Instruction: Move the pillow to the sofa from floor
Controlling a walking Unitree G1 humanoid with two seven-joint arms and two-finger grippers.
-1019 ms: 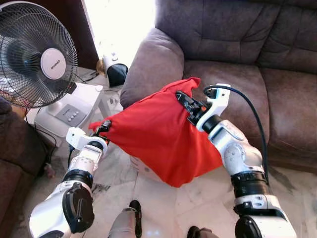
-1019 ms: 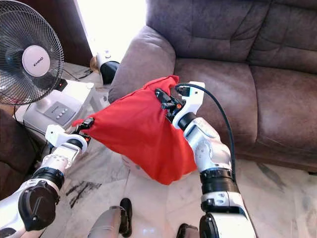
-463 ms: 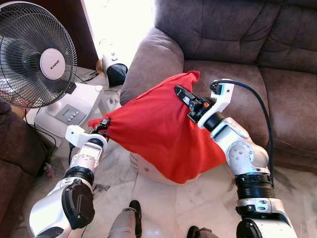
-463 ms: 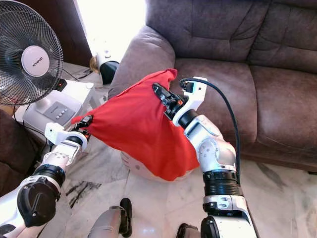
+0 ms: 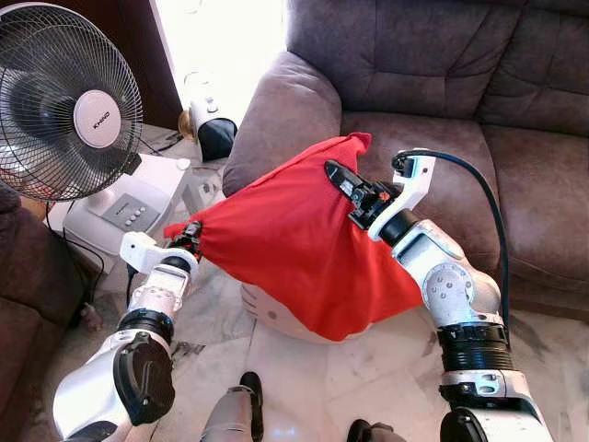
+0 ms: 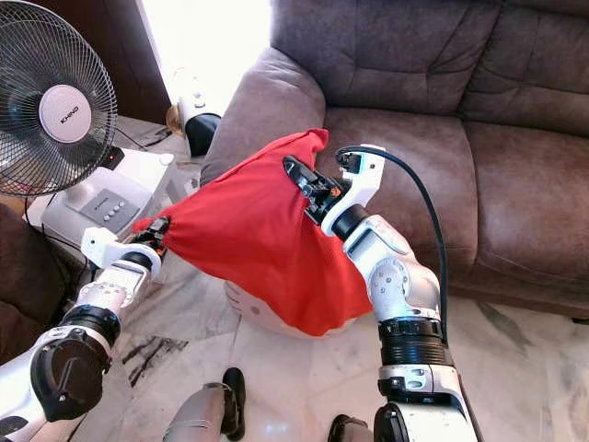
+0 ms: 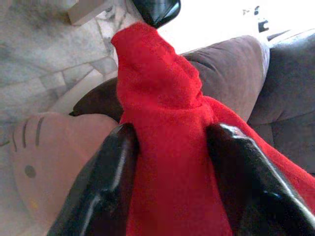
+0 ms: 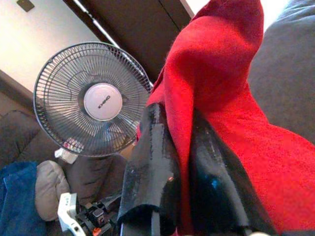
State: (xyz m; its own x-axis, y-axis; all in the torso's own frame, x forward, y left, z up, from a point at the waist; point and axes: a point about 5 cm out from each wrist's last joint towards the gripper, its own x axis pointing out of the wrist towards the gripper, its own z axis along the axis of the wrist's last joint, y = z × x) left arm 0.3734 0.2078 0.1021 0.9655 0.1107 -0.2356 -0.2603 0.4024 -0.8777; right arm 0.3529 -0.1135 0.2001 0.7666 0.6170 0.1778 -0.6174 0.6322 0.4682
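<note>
A thin red cloth hung in the air between the two arms, clear of the marble floor (image 5: 386,368) and just in front of the brown sofa (image 5: 433,138), close to its armrest. Its upper corner reached the level of the seat cushion while its lower corner drooped toward the pale pillow with a cat face (image 7: 37,169) lying on the floor beneath it.

The left gripper (image 5: 191,235) had its jaws clamped on the cloth's left corner, the cloth bunched into a thick wad between the two black fingers (image 7: 103,182). The right gripper (image 5: 345,182) pinched a fold near the top corner, its fingers (image 8: 152,162) pressed tight on the fabric.

Judging by how it sagged into a slack triangle between the two holds, the cloth was soft and light, with little stiffness of its own. The fabric looked matte and grippy rather than slick, so a corner pinch seemed secure enough. Nothing about it appeared fragile. Corners and gathered folds were the sensible places to hold; the flat middle would offer narrow jaws nothing to close on.

A standing fan (image 5: 69,101) and a white appliance (image 5: 129,207) stood to the robot's left, near enough that a swinging lower corner might brush them.
</note>
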